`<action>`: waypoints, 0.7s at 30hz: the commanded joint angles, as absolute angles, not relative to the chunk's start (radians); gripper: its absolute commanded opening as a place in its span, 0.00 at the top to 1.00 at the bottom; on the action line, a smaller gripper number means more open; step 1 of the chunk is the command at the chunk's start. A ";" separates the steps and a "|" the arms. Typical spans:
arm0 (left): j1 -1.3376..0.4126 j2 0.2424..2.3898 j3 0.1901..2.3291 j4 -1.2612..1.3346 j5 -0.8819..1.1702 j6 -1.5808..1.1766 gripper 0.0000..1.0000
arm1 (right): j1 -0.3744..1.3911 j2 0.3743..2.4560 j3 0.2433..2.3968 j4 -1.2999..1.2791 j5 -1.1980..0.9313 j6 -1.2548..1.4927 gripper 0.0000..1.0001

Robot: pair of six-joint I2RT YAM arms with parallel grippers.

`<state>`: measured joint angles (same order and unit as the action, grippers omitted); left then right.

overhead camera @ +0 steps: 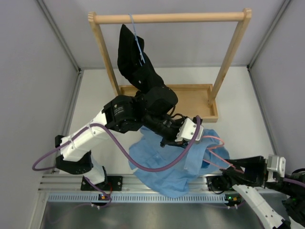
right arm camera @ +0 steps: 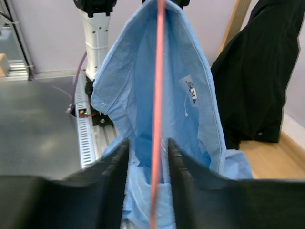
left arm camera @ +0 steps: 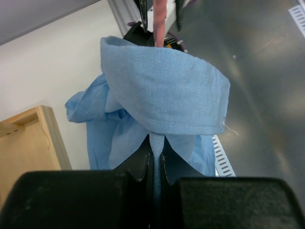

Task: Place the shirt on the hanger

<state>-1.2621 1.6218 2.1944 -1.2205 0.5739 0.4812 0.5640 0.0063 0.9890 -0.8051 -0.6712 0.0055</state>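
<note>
Left hand (left arm camera: 155, 148): clenched on a thin fold of the shirt (overhead camera: 164, 164), the cloth pinched flat between both fingers. The collar (left arm camera: 162, 90) arches just beyond the fingertips.

Right hand (right arm camera: 148, 150): the hanger (right arm camera: 158, 71) wire runs straight out between its fingers. Light shows on either side of the wire where we can see it. We cannot tell whether the wire is clamped lower down or only straddled.

Location: the shirt is lifted at the neck by the left hand. The rest of it drapes below that hand onto the table (overhead camera: 95, 100). From the right hand, the hanger wire reaches into the neck opening and lies against the inside of the collar. The label (right arm camera: 191, 89) sits just right of the wire.

Handling (our judgement):
- The cloth is thin, light, limp and wrinkled. It will not keep a shape and will follow whichever point is lifted.
- The collar band is stitched and doubled, so we rate it the firmest place to pinch. A single layer of the body would likely bunch or creep out of the fingers if pulled against the wire.
- The hanger is a light, springy thin wire and may twist in a pinch. We think the best hold is near the base of its hook.

A black shirt (overhead camera: 138, 71) hangs beyond the left hand and is not ours.
</note>
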 commanded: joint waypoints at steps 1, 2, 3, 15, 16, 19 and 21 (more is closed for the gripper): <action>-1.261 1.545 2.152 -1.077 0.418 0.387 1.00 | 0.568 -0.084 1.014 -0.721 -0.628 -0.008 0.58; -1.261 1.504 2.096 -1.050 0.376 0.343 1.00 | 0.568 -0.083 1.015 -0.721 -0.599 -0.008 0.50; -1.261 1.482 2.067 -1.022 0.336 0.319 1.00 | 0.568 -0.084 1.015 -0.721 -0.530 -0.008 0.22; -1.261 1.088 1.688 -0.695 -0.176 0.124 1.00 | 0.620 0.128 1.003 -0.865 0.064 0.279 0.12; -1.261 1.065 1.671 -0.695 -0.170 0.123 1.00 | 0.629 0.153 0.991 -0.856 0.058 0.294 0.13; -1.261 1.029 1.640 -0.681 -0.132 0.126 1.00 | 0.638 0.210 0.934 -0.787 0.020 0.330 0.18; -1.261 1.009 1.637 -0.678 -0.143 0.126 1.00 | 0.640 0.218 0.896 -0.668 -0.078 0.347 0.21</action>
<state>-1.2613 1.0210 1.6539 -0.7971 -0.1032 0.1539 0.6262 0.1837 0.9340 -0.7845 -0.0250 0.2771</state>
